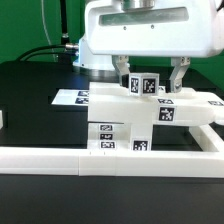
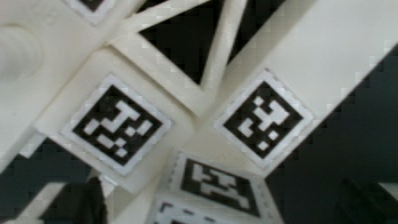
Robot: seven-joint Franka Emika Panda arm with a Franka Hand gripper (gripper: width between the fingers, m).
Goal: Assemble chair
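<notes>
The chair (image 1: 128, 112) is a partly joined cluster of chunky white tagged parts in the middle of the exterior view, with a flat slab on top and a post (image 1: 112, 137) below it. My gripper (image 1: 150, 78) hangs right above it. Its fingers (image 1: 121, 74) are spread wide on either side of an upright tagged piece (image 1: 142, 85), and a gap shows at the right finger. In the wrist view the tagged white frame of the chair (image 2: 125, 120) fills the picture very close up. The fingertips are not clear there.
A long low white border rail (image 1: 100, 160) runs along the front of the table. The marker board (image 1: 68, 97) lies flat behind the chair on the exterior view's left. The table top is black, and a green wall stands behind it.
</notes>
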